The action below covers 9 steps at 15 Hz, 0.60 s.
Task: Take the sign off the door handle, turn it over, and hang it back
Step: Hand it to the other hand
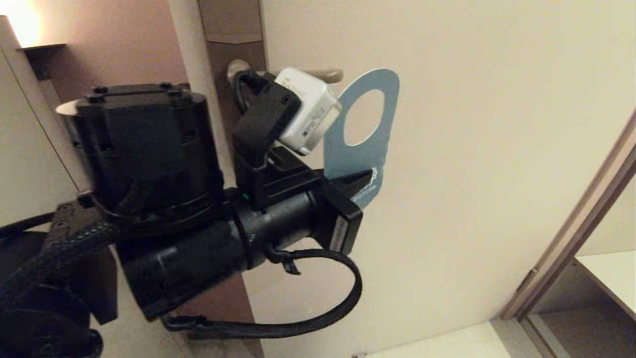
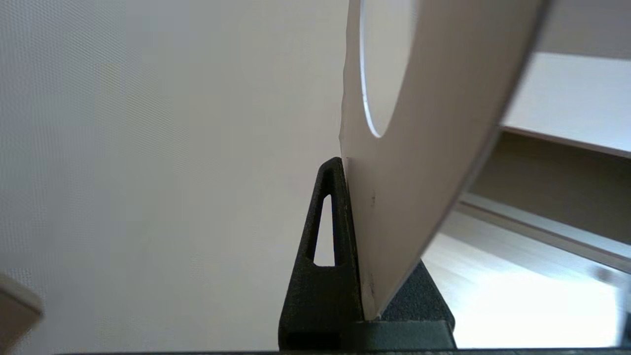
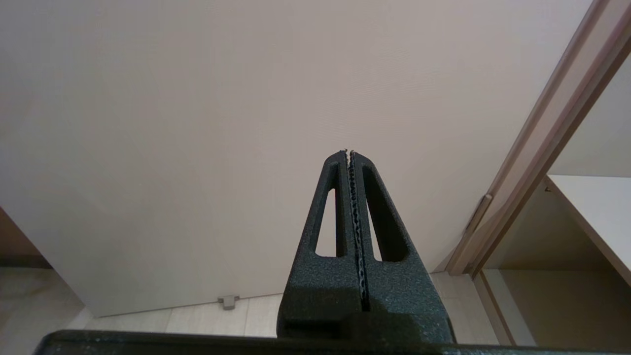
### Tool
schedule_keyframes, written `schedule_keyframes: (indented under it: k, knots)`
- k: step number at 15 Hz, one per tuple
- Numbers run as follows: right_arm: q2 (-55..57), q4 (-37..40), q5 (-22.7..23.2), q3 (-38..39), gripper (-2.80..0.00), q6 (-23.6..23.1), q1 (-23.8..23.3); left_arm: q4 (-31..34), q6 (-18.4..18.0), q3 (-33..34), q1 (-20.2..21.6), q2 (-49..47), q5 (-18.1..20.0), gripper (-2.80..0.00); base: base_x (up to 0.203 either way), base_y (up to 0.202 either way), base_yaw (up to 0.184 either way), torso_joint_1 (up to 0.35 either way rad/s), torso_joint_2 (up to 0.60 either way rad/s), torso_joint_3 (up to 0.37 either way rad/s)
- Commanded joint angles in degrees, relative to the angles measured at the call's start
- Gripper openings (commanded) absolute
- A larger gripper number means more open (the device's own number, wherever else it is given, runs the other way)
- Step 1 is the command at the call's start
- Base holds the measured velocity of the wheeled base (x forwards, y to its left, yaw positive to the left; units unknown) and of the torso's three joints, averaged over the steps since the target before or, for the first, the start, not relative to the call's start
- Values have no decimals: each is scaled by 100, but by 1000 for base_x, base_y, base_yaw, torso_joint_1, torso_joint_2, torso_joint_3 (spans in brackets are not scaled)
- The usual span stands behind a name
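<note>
The sign (image 1: 358, 155) is off the door handle (image 1: 329, 75) and stands upright just right of the lever's tip, teal side toward the head camera, its oval hole beside and slightly below the lever. My left gripper (image 1: 367, 178) is shut on the sign's lower part. In the left wrist view the sign's pale side (image 2: 424, 148) rises from the left gripper (image 2: 352, 207), with one black finger (image 2: 320, 276) pressed against it and the other mostly hidden behind it. My right gripper (image 3: 349, 154) is shut on nothing, low in front of the door, out of the head view.
The beige door (image 1: 472, 174) fills the background, with the tall brownish lock plate (image 1: 233, 30) at its edge. A door frame (image 1: 571, 238) and a white shelf (image 1: 611, 278) lie to the right. A small door stop (image 3: 228, 301) sits on the floor.
</note>
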State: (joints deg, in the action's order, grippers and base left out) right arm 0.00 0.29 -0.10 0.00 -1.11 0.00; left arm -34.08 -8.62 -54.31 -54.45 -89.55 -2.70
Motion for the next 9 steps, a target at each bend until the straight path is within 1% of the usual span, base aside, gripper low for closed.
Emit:
schedule_keyframes:
  k: [1,3,4,6,7,9]
  knots:
    - [0,-7,1,0,-280,-3,0,-17,61,250,120,433,389,-280,0,0,0,0,0,0]
    - [0,-3,1,0,-280,-3,0,-22,315,564,306,711,1188,-280,0,0,0,0,0,0]
    - [0,-3,1,0,-280,-3,0,-31,399,698,439,785,1465,-280,0,0,0,0,0,0]
    - [0,-3,1,-5,-280,-3,0,-42,587,807,612,824,1811,-280,0,0,0,0,0,0]
    - [0,-3,1,0,-280,-3,0,-46,702,855,752,835,2113,-280,0,0,0,0,0,0]
    - [0,-3,1,0,-280,-3,0,-38,759,902,1181,828,2845,-280,0,0,0,0,0,0]
